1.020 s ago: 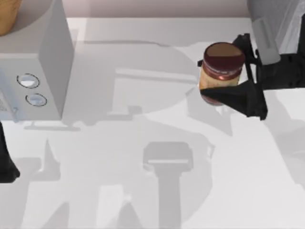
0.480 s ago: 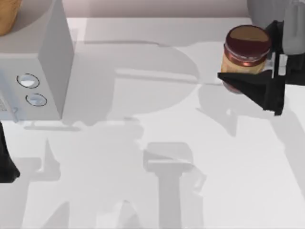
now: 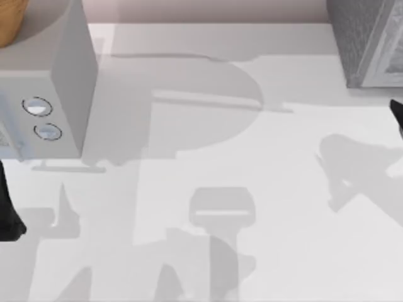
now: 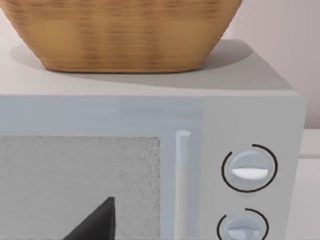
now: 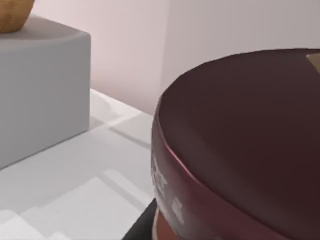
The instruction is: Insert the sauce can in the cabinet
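Observation:
The sauce can [image 5: 240,150] looms very close in the right wrist view, its dark reddish-brown lid tilted toward the camera. A black part of my right gripper [image 5: 142,227] sits against its side, so the gripper is shut on the can. From above, a black tip of the right gripper [image 3: 397,117] pokes in at the table's right edge, just in front of the cabinet [image 3: 368,41], whose dark speckled top and lighter grey framed front occupy the far right corner. My left arm [image 3: 9,217] stays parked at the left edge.
A white box with two round knobs [image 3: 41,94] stands at the far left, facing the left wrist camera [image 4: 247,170]. A woven basket [image 4: 125,35] rests on top of it. The white tabletop [image 3: 208,157] stretches between the box and the cabinet.
My right gripper carried the sauce can to the right and back, out of the top view past the right edge. The left arm has not moved.

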You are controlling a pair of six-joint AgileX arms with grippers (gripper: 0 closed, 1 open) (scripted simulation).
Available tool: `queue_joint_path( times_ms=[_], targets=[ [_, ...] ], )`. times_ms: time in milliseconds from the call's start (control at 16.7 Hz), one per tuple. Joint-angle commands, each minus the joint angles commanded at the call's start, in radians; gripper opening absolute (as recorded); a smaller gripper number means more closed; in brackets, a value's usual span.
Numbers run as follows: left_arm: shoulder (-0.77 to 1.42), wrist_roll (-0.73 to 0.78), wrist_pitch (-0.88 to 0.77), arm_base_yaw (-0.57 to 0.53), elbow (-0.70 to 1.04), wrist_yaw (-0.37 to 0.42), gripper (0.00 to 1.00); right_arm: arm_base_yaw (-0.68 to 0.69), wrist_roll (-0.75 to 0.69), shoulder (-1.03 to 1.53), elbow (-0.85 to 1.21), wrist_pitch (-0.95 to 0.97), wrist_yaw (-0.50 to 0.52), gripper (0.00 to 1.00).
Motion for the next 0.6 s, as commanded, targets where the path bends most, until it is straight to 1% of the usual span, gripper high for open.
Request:
queue_joint_path(
  times_ms=[180, 360, 480, 600],
  targets=[
    [0.0, 0.0, 0.0, 0.0, 0.0, 0.0, 1.0, -0.026, 0.061, -0.311, -0.163, -0.09, 0.208, 0.0],
    [0.0, 0.0, 0.0, 0.0, 0.0, 0.0, 1.0, -0.045, 0.108, -0.551, -0.299, -0.164, 0.385, 0.0],
    [0.0, 0.0, 0.0, 0.0, 0.0, 0.0, 1.0, -0.054, 0.131, -0.659, -0.366, -0.199, 0.475, 0.0],
    [0.0, 0.0, 0.0, 0.0, 0.0, 0.0, 1.0, -0.059, 0.145, -0.724, -0.409, -0.22, 0.534, 0.0]
  ],
)
